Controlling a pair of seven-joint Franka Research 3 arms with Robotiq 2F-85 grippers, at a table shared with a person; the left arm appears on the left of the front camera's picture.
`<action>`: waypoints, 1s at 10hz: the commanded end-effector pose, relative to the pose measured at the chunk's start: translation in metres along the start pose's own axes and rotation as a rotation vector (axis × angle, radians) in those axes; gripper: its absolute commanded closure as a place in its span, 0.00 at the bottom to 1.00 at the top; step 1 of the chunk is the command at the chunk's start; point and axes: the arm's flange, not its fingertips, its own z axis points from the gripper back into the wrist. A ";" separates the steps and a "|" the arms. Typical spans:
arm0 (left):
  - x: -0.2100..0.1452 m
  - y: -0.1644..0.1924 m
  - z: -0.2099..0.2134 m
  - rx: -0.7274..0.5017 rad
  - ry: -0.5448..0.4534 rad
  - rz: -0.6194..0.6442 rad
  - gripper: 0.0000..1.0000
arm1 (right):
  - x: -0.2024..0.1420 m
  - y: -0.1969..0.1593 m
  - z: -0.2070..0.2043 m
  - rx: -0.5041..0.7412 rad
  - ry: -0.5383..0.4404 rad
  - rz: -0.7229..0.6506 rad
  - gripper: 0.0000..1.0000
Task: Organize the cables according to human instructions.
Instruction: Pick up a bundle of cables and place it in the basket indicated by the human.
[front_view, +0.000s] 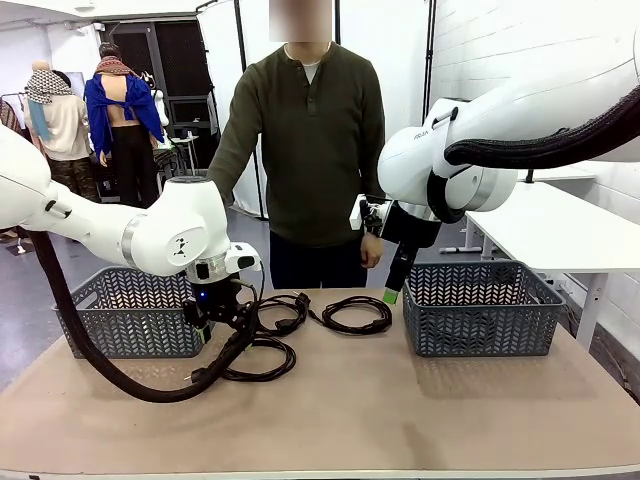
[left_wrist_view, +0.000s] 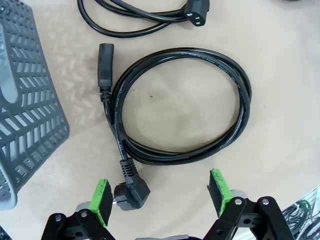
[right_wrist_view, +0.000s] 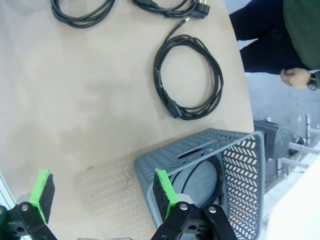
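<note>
Pickup stage I reckon: left gripper (left_wrist_view: 160, 190) hangs spread wide over a coiled cable (left_wrist_view: 245, 100) on the table (left_wrist_view: 280, 165) beside the grey basket (left_wrist_view: 35, 125), right gripper (right_wrist_view: 100, 187) gaping too, so next it needs to drop and pinch the strands.

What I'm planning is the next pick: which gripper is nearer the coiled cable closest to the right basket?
Right. The right gripper hangs raised beside that cable, by the right basket; the left gripper is farther off, over the other cables.
</note>
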 end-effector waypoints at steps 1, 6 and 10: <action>0.000 0.000 0.000 0.000 0.000 0.000 0.00 | 0.000 -0.001 0.000 0.000 0.010 0.004 0.00; 0.011 -0.013 -0.014 0.053 0.014 0.008 0.00 | 0.000 -0.001 0.000 0.000 0.010 0.004 0.00; 0.026 -0.017 -0.022 0.074 0.006 0.013 0.00 | 0.000 -0.001 0.000 0.000 0.010 0.004 0.00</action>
